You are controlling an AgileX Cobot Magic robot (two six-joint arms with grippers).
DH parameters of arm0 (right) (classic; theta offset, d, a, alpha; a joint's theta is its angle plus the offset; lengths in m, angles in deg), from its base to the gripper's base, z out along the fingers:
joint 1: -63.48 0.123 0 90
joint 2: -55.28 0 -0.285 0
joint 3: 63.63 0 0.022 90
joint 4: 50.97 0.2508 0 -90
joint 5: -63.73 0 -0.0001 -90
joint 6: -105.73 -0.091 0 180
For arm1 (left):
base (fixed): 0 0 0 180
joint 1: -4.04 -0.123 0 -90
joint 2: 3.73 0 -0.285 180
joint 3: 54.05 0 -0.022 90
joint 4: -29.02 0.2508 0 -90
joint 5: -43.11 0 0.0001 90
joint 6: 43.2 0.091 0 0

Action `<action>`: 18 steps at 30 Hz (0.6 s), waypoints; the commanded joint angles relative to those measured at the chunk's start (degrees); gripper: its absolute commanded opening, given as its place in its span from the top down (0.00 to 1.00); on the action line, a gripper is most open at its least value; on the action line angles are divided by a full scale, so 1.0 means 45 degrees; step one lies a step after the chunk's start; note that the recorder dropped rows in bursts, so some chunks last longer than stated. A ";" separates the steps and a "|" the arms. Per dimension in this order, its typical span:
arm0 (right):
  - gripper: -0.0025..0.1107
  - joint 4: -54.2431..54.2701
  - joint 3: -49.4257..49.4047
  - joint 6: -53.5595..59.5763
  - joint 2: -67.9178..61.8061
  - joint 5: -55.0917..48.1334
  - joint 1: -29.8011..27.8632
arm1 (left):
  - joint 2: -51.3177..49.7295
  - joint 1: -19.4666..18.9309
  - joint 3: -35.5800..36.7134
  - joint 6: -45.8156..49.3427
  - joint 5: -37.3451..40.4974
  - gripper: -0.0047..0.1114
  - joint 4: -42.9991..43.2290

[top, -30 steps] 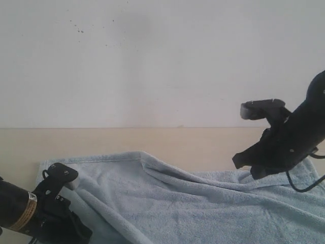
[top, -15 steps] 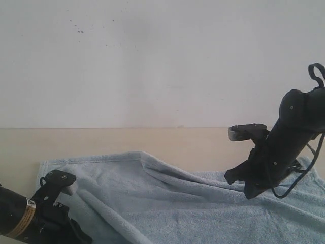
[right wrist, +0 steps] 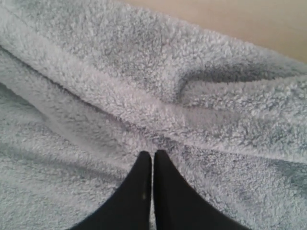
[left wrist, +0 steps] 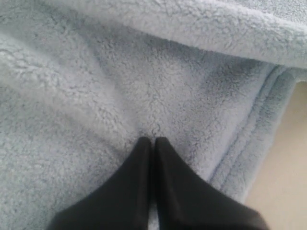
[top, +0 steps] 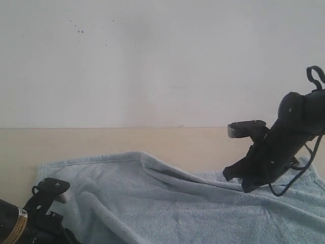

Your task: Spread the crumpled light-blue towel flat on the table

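Observation:
The pale blue towel [top: 167, 208] lies spread over the near part of the beige table [top: 101, 140], with one long raised fold [top: 193, 178] running from its far edge toward the right. My right gripper [top: 236, 179] is shut, and its tips [right wrist: 152, 153] rest on the pile just beside that fold [right wrist: 144, 105]. At the towel's left end my left gripper [left wrist: 152, 140] is shut too, tips against the towel [left wrist: 96, 96] close to the stitched hem [left wrist: 254, 139]. No cloth shows between either pair of fingers. The tag is out of view.
A white wall [top: 162, 61] rises behind the table. Bare tabletop [top: 20, 152] shows left of the towel and along the far strip. The left arm [top: 20, 223] fills the bottom-left corner. Bare table [left wrist: 292, 182] lies past the hem.
The right arm has swung left and now sits over the raised fold. The left arm has drawn back toward the bottom-left corner, and the crease beside it is still there.

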 commanded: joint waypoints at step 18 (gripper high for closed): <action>0.97 0.0649 0.0565 0.0261 -0.0216 0.1965 -0.4671 | 0.0237 0.0004 0.2385 0.1145 0.3688 0.92 0.0664</action>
